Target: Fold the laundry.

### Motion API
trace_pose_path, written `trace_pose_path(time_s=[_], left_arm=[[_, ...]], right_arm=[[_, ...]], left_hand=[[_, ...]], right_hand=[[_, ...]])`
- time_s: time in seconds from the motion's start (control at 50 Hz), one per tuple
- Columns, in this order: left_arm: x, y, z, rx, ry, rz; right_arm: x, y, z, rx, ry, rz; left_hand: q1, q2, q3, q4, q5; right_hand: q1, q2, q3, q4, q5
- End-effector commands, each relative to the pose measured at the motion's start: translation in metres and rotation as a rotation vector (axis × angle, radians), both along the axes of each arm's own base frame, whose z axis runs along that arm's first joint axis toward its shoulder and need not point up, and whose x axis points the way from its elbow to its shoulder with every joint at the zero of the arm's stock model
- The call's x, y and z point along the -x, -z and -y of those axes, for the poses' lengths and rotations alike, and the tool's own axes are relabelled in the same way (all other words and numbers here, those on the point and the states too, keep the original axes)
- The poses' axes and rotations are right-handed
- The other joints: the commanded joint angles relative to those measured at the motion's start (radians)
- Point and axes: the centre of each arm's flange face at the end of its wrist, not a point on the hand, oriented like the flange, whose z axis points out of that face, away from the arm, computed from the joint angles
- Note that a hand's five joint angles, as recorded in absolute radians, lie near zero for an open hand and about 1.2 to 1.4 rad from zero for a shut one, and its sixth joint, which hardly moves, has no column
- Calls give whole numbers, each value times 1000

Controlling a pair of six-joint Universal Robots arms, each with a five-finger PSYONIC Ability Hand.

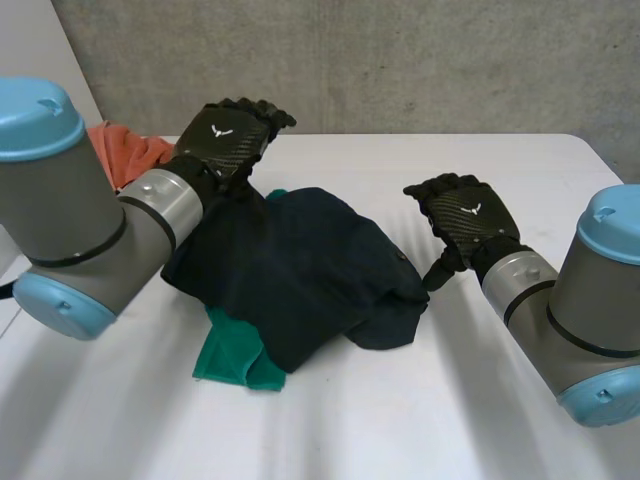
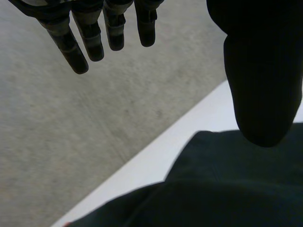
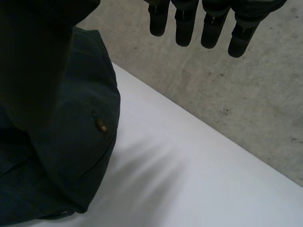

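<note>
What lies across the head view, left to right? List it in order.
orange cloth → left hand → dark garment → right hand

Left hand [image 2: 92, 40]: fingers [image 2: 71, 49] straight and spread, holding nothing; thumb [image 2: 262, 94] apart from them, over the cloth.
Dark garment [image 2: 227, 194]: rumpled, lying on the bench below the palm and thumb.
Bench [image 2: 156, 165]: white, a bare strip along the garment's edge.
Concrete wall [image 2: 94, 137]: grey, beyond the fingertips.
</note>
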Motion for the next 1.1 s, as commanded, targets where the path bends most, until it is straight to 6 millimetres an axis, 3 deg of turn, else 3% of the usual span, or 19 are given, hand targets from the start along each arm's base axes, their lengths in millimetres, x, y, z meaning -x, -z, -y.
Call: trace_pose_path(time_s=[0.02,0.24,0.3,0.38,0.4,0.44,0.5,0.52,0.58,0.6,0.66,0.72,0.8,0.94,0.96,1.02,1.04,1.1], left_arm=[[-10,27,21,-137,51,69],[-13,79,53,-179,41,207],[-12,86,58,-183,37,223],[-12,83,63,-170,26,242],[-13,75,65,-151,15,247],[-16,62,70,-114,-15,241],[-39,20,96,-4,-178,193],[-55,-8,109,72,-288,137],[-79,-48,124,173,-440,37],[-96,-69,133,231,-522,-28],[-120,-99,146,321,-593,-111],[-135,-105,155,344,-630,-121],[-150,-85,174,304,-673,-84],[-157,-8,204,181,-690,47],[-157,6,207,157,-685,74],[-155,19,207,134,-688,107],[-153,23,206,124,-687,125],[-146,22,198,113,-660,153]], right_arm=[[-2,15,4,-31,-9,-18],[-3,34,7,-55,-17,-73],[-3,37,8,-51,-19,-88],[-3,36,8,-37,-23,-102],[-3,35,9,-30,-23,-104],[-3,35,9,-28,-24,-105],[-4,32,9,-20,-25,-100],[-4,31,9,-19,-25,-99],[-4,31,8,-18,-26,-97],[-5,31,8,-19,-29,-99],[-7,33,6,-22,-36,-106],[-9,34,3,-24,-43,-107],[-11,35,0,-26,-54,-110],[-16,36,-4,-22,-73,-120],[-17,36,-5,-20,-77,-123],[-18,37,-6,-18,-79,-129],[-18,37,-7,-16,-81,-135],[-18,37,-8,-13,-85,-138]], left_hand=[[-42,-31,-35,-28,-50],[196,207,203,210,188],[407,418,414,421,399],[1011,1022,1018,1025,1003],[1178,1189,1185,1192,1170],[1179,1190,1186,1193,1172],[1179,1190,1186,1193,1172],[1179,1190,1186,1193,1172],[1179,1190,1186,1193,1172],[1179,1190,1186,1193,1172],[1179,1190,1186,1193,1172],[1179,1190,1186,1193,1172],[1179,1190,1186,1193,1172],[1179,1190,1186,1193,1172],[886,897,893,900,879],[351,361,357,365,343],[29,40,36,43,22],[-42,-31,-35,-28,-50]], right_hand=[[-38,-28,-30,-37,-48],[-38,-28,-30,-37,-48],[-38,-28,-30,-37,-48],[-38,-28,-30,-37,-48],[-38,-28,-30,-37,-48],[-38,-28,-30,-37,-48],[-38,-28,-30,-37,-48],[-38,-28,-30,-37,-48],[-38,-28,-30,-37,-48],[-38,-28,-30,-37,-48],[-38,-28,-30,-37,-48],[-38,-28,-30,-37,-48],[-38,-28,-30,-37,-48],[-38,-28,-30,-37,-48],[-38,-28,-30,-37,-48],[-38,-28,-30,-37,-48],[-38,-28,-30,-37,-48],[-38,-28,-30,-37,-48]])
